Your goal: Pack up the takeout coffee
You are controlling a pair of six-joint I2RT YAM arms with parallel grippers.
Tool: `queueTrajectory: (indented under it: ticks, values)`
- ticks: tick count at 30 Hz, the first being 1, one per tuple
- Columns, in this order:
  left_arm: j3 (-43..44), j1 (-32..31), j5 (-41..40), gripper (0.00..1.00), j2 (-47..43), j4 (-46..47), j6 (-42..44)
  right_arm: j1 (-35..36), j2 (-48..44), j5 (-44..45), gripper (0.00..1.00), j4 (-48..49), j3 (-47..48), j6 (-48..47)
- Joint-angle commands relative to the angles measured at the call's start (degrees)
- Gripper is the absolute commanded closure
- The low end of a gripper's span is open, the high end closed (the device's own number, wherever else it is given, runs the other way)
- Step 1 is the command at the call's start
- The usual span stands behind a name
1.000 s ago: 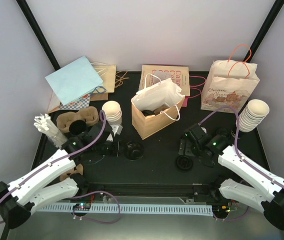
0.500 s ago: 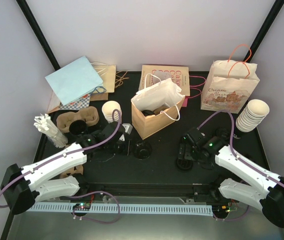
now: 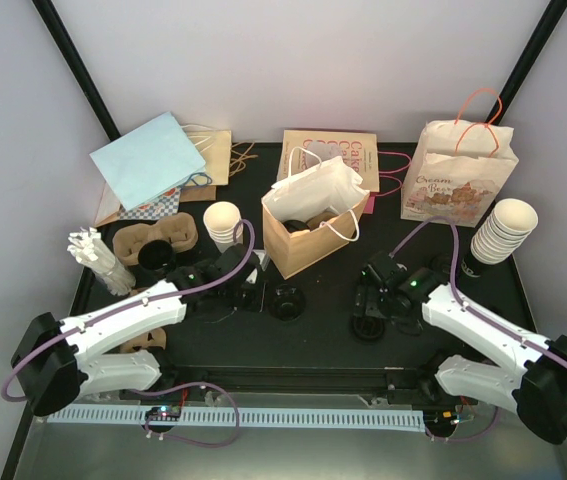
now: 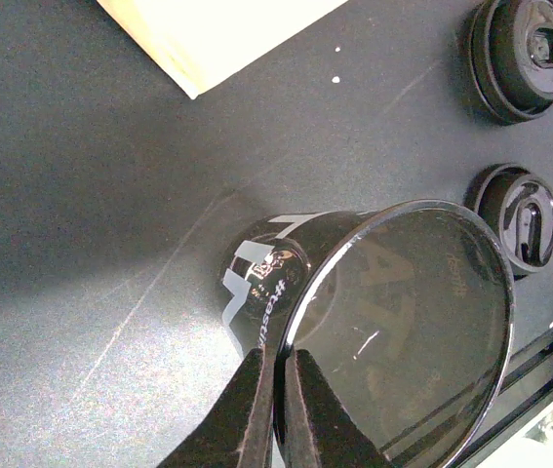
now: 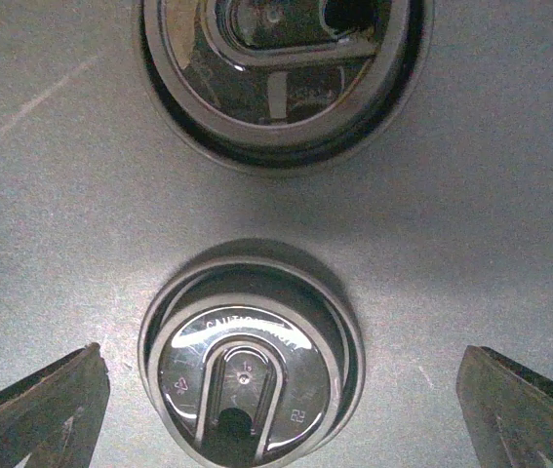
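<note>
So the black cup (image 3: 285,300) is mid-counter now, just at 6 o'clock of the open brown bag (image 3: 308,235). The left jaws are clamped together on its rim, one finger inside and one outside, mouth facing up at the wrist cam. Can't really tell from either view whether its base is resting on the counter (image 3: 293,345) or hanging just off it.

What changed: a second ago that cup was further toward 9 o'clock, near the short cream stack (image 3: 221,220). The left arm has swung it toward 3 o'clock since then. Meanwhile the right arm dropped in over a black lid (image 5: 247,375), which lies flat at about 4 o'clock of the cup with a clear gap between them. The right jaws are wide apart on either side of it and holding nothing. A second lid (image 5: 276,68) sits just beyond at 12 o'clock in that wrist view.

My read: the two arms are converging, cup and lid getting set up to meet. The lid isn't picked up yet, the cup isn't capped, and it isn't in the bag, so the packing is still mostly ahead.
</note>
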Motion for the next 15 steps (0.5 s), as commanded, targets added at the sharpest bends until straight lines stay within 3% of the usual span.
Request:
queueTrajectory:
  ticks: [1, 15]
  values:
    - [2.41, -0.59, -0.78, 0.95, 0.31, -0.7, -0.43, -0.2, 0.68, 2.22, 0.0, -0.22, 2.55, -0.72]
    - [2.09, -0.54, -0.25, 0.93, 2.22, -1.8, -1.53, -0.38, 0.73, 5.1, 0.0, 4.03, 3.43, -4.24]
